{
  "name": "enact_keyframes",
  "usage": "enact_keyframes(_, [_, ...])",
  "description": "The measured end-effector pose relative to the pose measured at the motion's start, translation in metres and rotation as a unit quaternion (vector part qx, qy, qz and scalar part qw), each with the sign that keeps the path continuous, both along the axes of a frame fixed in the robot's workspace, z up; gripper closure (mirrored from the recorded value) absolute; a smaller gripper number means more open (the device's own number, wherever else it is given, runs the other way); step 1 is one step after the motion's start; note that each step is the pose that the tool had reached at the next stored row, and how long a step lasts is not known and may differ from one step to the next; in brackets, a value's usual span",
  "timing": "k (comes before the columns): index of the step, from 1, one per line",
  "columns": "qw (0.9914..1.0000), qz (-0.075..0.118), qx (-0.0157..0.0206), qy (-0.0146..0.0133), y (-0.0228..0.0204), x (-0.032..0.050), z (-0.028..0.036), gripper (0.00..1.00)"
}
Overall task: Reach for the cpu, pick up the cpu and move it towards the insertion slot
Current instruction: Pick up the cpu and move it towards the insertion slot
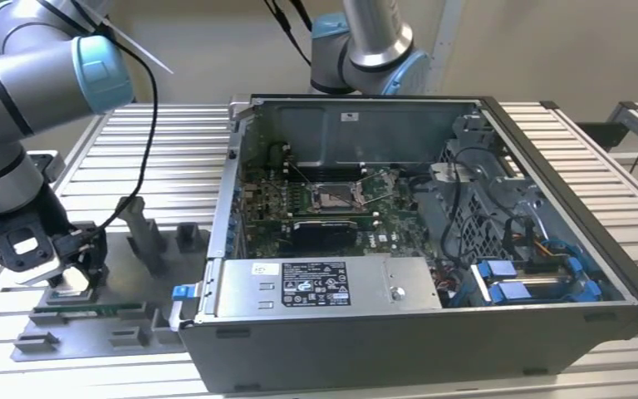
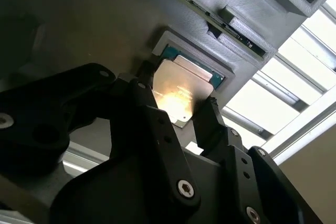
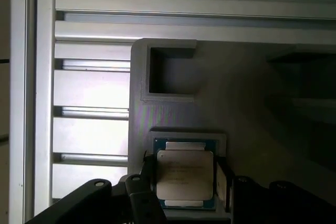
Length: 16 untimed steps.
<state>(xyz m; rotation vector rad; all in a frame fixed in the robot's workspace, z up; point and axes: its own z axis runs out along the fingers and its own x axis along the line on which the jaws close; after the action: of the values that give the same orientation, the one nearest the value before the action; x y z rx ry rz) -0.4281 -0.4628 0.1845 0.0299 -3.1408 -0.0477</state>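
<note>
Over the tray (image 1: pixel 97 332) at the exterior view's left, the gripper (image 1: pixel 70 278) is low and straddles the cpu (image 3: pixel 185 179), which lies flat in its square recess. Whether the gripper already pinches the chip or stands just clear of two opposite edges, I cannot tell. I judge this to be the pick-up step: the reach is done and the lift has not begun. The slot (image 1: pixel 334 197) lies well apart, inside the open case (image 1: pixel 408 332) at the exterior view's right. A lift would call for an even hold on those thin edges and a straight rise out of the recess, since the walls sit close around the chip.

The cpu is a thin square with a smooth, silvery metal lid that glares under the light, on a green rim. The tray is matt grey plastic with a fine ribbed print texture. The bench (image 1: pixel 164 158) is slatted aluminium.
</note>
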Motion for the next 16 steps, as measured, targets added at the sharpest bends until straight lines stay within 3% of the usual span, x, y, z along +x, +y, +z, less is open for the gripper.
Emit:
enact_keyframes(4, [1.00000,0.000,0.0001,-0.0001,0.0000,-0.0002,0.0030,1.00])
enact_keyframes(10, [1.00000,0.000,0.0000,0.0000,0.0000,-0.0001,0.0263,1.00])
enact_keyframes(16, [1.00000,0.000,0.0000,0.0000,0.0000,-0.0001,0.0451,1.00])
